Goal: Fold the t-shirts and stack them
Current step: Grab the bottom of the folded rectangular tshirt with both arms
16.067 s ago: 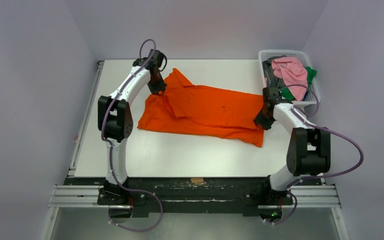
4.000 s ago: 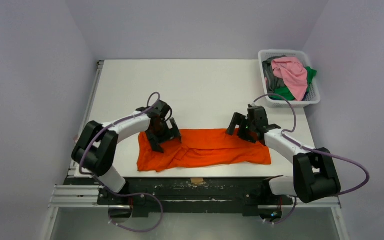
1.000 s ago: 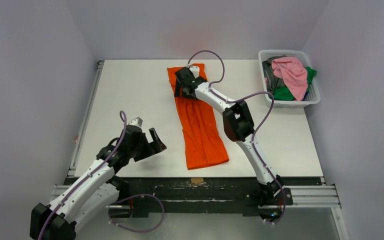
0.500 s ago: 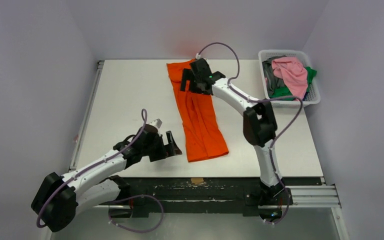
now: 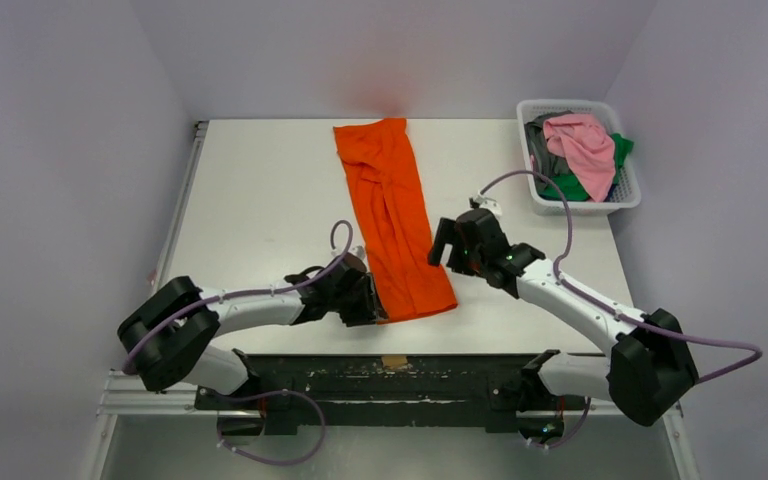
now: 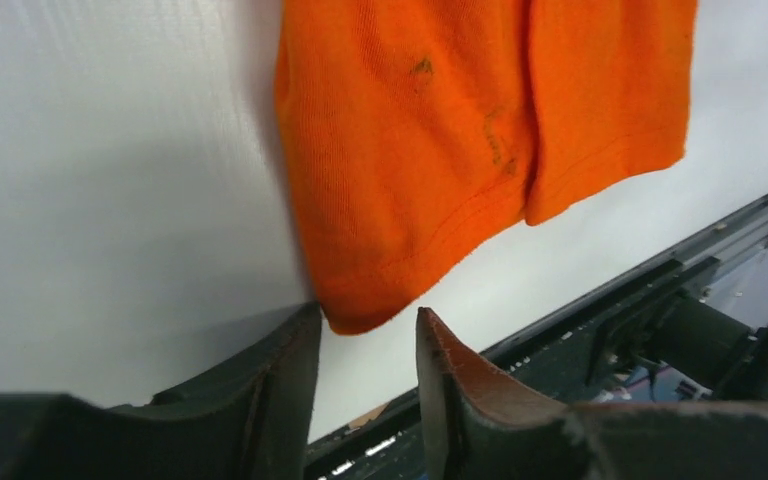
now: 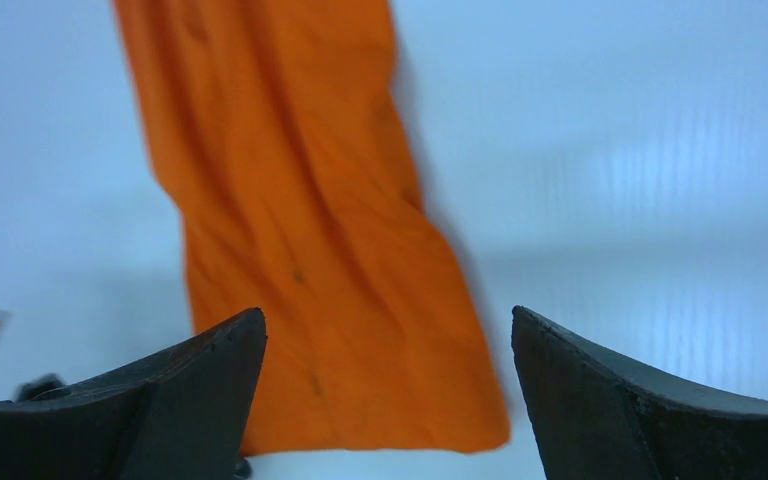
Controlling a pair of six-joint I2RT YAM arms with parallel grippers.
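Observation:
The orange t-shirt (image 5: 390, 210) lies flat on the white table as a long folded strip, running from the far edge down to the near edge. My left gripper (image 5: 368, 303) sits low at the strip's near left corner. In the left wrist view its jaws (image 6: 365, 325) stand narrowed but apart, and the corner of the orange t-shirt (image 6: 440, 130) lies just between the tips, unclamped. My right gripper (image 5: 447, 245) hovers wide open beside the strip's right edge. The right wrist view shows the orange t-shirt (image 7: 300, 240) below that gripper (image 7: 388, 325). Nothing is held.
A white slotted basket (image 5: 560, 103) stands at the far right with a pink t-shirt (image 5: 582, 140), a green one (image 5: 620, 150) and a grey one (image 5: 540, 140) heaped in it. The black rail (image 5: 460, 365) runs along the near table edge, close behind the left gripper.
The right arm drew back from the shirt's far end to its near right side. The left gripper slid right to the near corner, and its jaws narrowed.

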